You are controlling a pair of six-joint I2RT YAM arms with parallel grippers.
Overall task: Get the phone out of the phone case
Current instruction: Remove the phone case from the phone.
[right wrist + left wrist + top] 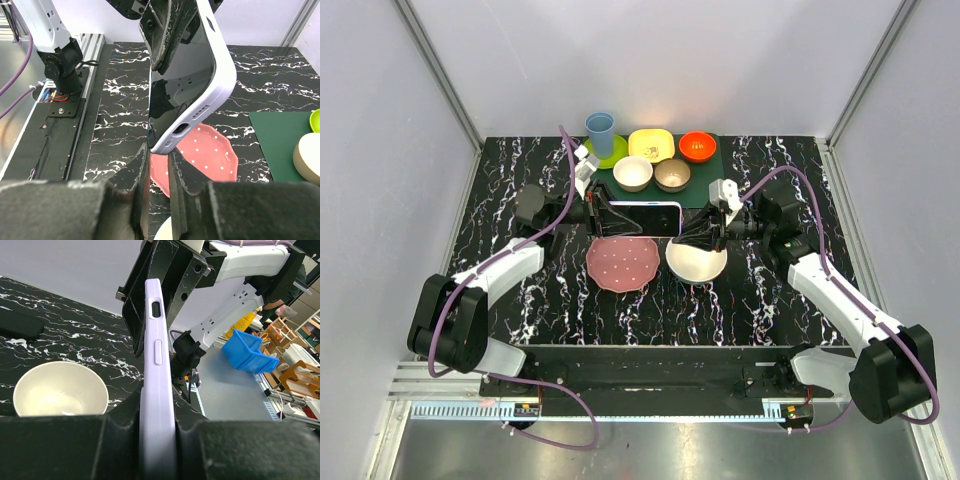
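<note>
At six o'clock, nearest, two arm bases on the near edge of the table (pixel 520 290). Just short of centre, a pink plate (pixel 622 264) toward seven o'clock and a white bowl (pixel 696 262) toward five, both flat on the marble top.

Above those two, clear of the table and level between the arms, the phone (pixel 645 217). Stands on its long edge, screen turned toward six o'clock, inside a pale lavender case (pixel 156 390).

At the nine o'clock end, the left gripper (pixel 592 210), clamped tight across the thickness of the case, with a finger on each face. At the three o'clock end, the right gripper (pixel 159 159), drawn nearly together and pinching the lower corner by the charging port.

Farther off, toward twelve o'clock, a green mat (pixel 706 180) with a blue cup (pixel 600 128), a yellow dish (pixel 651 145), an orange bowl (pixel 698 146) and two small bowls.

Progress, as a judgement: up off the table and gripped at both ends, nothing more. Lavender rim unbroken round the screen in the right wrist view, so no separation yet. Left to do: pry the rim off one corner, work the phone out, part the two.
</note>
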